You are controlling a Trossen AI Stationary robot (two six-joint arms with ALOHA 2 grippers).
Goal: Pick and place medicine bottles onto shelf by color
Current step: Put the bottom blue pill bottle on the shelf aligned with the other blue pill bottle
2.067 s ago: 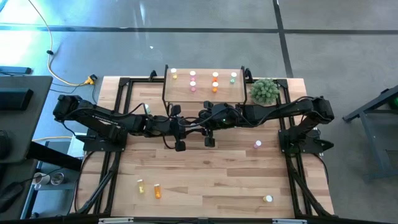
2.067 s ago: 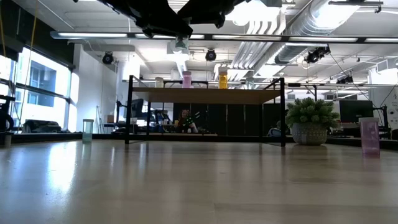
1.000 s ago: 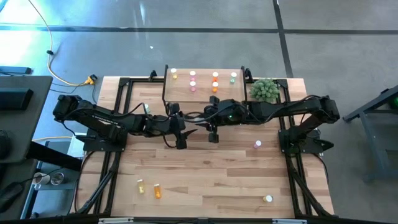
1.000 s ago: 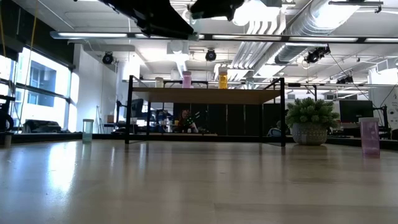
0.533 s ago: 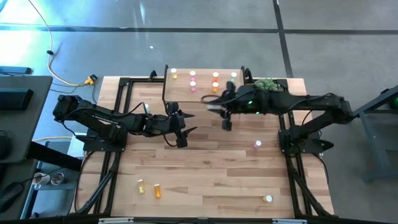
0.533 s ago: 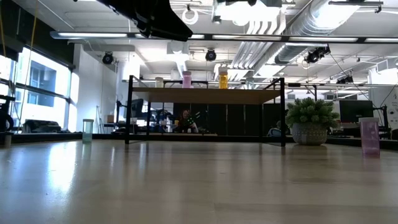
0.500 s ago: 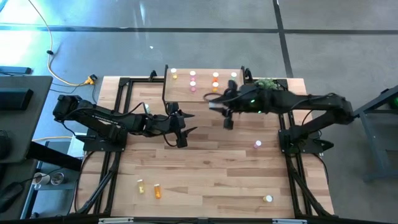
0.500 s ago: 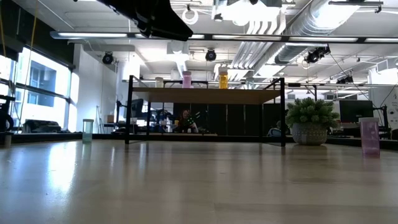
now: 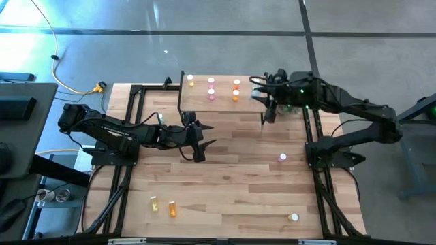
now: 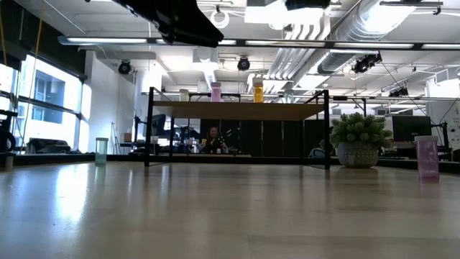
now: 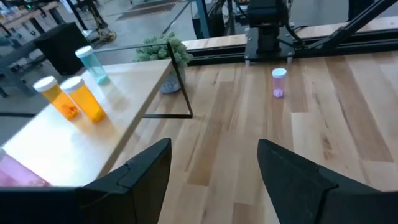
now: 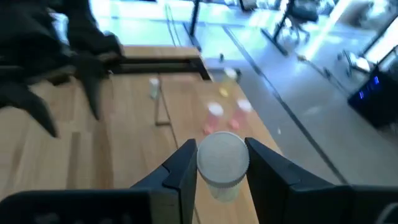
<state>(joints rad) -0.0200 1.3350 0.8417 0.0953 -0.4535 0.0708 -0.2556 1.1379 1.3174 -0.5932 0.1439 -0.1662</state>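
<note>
Medicine bottle (image 12: 222, 163): white cap, pale green body, clasped between the fingers of the right gripper (image 9: 262, 100) over the shelf's (image 9: 223, 102) right end, beside the plant (image 10: 359, 139). Shelf: yellow, pink and orange bottles in rows; front edge bare. Left gripper (image 9: 198, 141): fingers spread, nothing held, over the table (image 9: 231, 184) before the shelf's left front corner. Table: pink bottle (image 9: 282, 158) at right, yellow (image 9: 154, 203) and orange (image 9: 172, 209) near the front-left edge, one (image 9: 293, 218) front-right; middle open.
</note>
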